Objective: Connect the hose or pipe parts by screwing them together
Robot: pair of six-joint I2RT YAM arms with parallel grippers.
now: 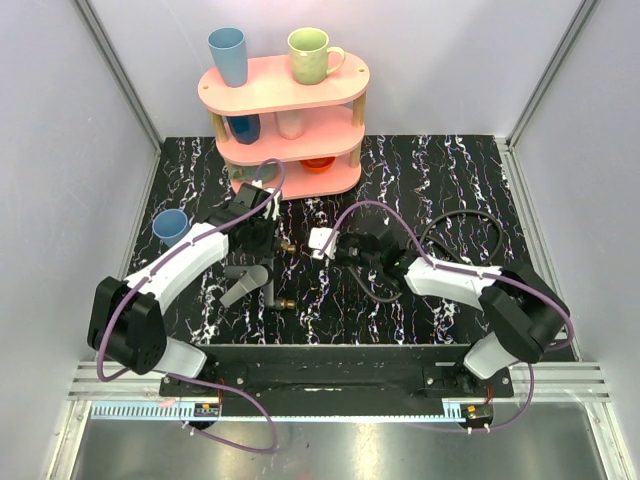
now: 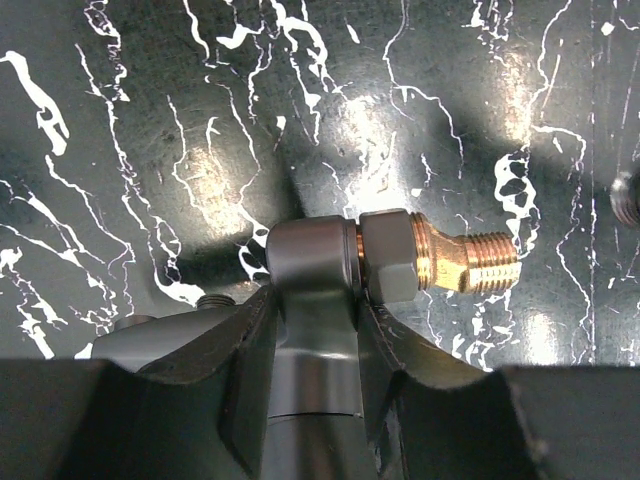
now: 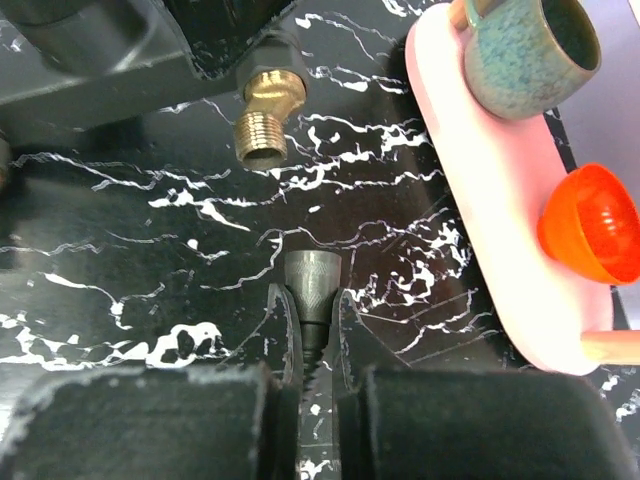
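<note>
Two halves of the joint are up and facing each other, but they are not touching. The left fingers (image 2: pixel 240 390) are closed part-way around the dark-grey nozzle piece (image 2: pixel 310 250). They grip its body just behind the hex collar, so its brass connector (image 2: pixel 470 262) sticks out sideways over the bench (image 1: pixel 420 170) with the bare thread exposed. The right fingers (image 3: pixel 440 420) are pinched almost shut on the thin neck of the hose (image 1: pixel 455 214), right behind its knurled end fitting (image 3: pixel 312 280). The rest of the hose trails back in a loop on the bench beside the right arm. In the right wrist view the brass thread sits ahead of the fitting and off to its left, tilted, with a clear gap between them.

To my eye this is the lining-up step, before any thread has caught. The next move calls for bringing the fitting's mouth square onto the thread with the axes matched, then a gentle push and turn. Started crooked, it would likely cross-thread, and the trailing hose may twist as it turns. The pink shelf (image 3: pixel 480 200) stands at the back, left of centre.
</note>
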